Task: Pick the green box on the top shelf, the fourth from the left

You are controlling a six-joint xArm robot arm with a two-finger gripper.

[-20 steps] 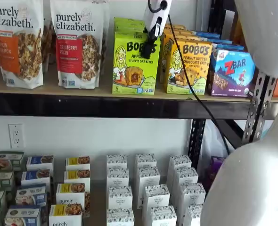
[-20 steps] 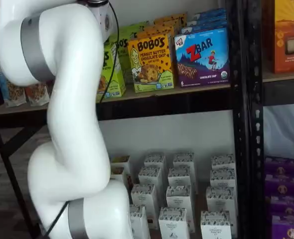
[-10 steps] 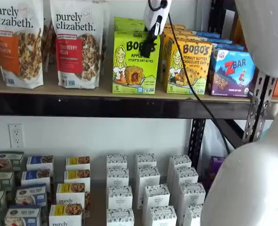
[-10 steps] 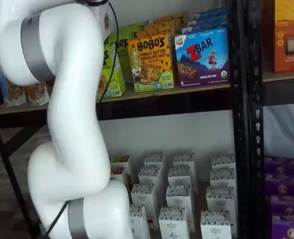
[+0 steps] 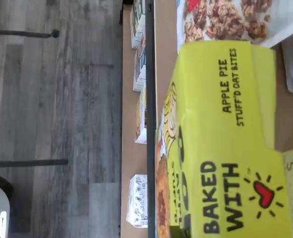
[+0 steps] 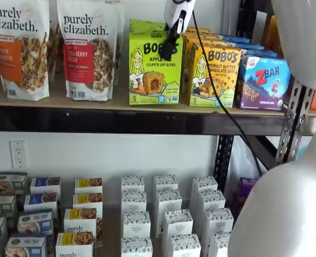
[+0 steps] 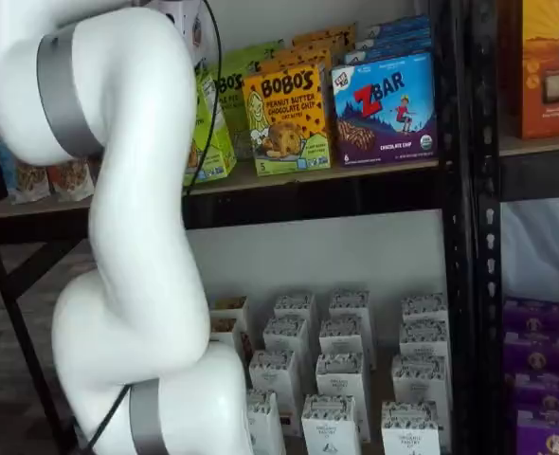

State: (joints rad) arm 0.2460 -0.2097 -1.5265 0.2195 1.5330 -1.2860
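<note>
**Green Bobo's box lifts off the top shelf**

Raised since a second ago, the green box [image 6: 154, 67] now sits higher against its neighbours, its bottom edge apparently just clear of the top shelf [image 6: 120, 103], while the pincer [image 6: 170, 45] has climbed toward the upper edge of a shelf view. The black fingers are clenched on the box's top edge, near its right corner. From the wrist view the lime-green lid [image 5: 226, 144] fills the scene, reading "Apple Pie Stuff'd Oat Bites" and "Baked With", with the shelf's front rail [image 5: 150, 99] and the wooden floor [image 5: 52, 109] far below. In the other shelf view the white arm [image 7: 118, 190] hides most of the box; only a green sliver [image 7: 207, 133] shows beside the yellow-orange Bobo's peanut butter box [image 7: 287, 118].

To finish the pick cleanly, the lift should likely stay straight until the base is well clear of the board, then draw outward toward the room without swinging, since the grip is off-centre and the box could tilt into the peanut butter box [image 6: 214, 75] just beside it. A second green box [image 6: 145, 27] stands directly behind and should be left undisturbed.

Along the same shelf stand two Purely Elizabeth granola bags [image 6: 88, 48] to the left and a blue ZBar box [image 6: 264, 80] at the far right. Rows of small white cartons [image 6: 168, 214] fill the level below.
</note>
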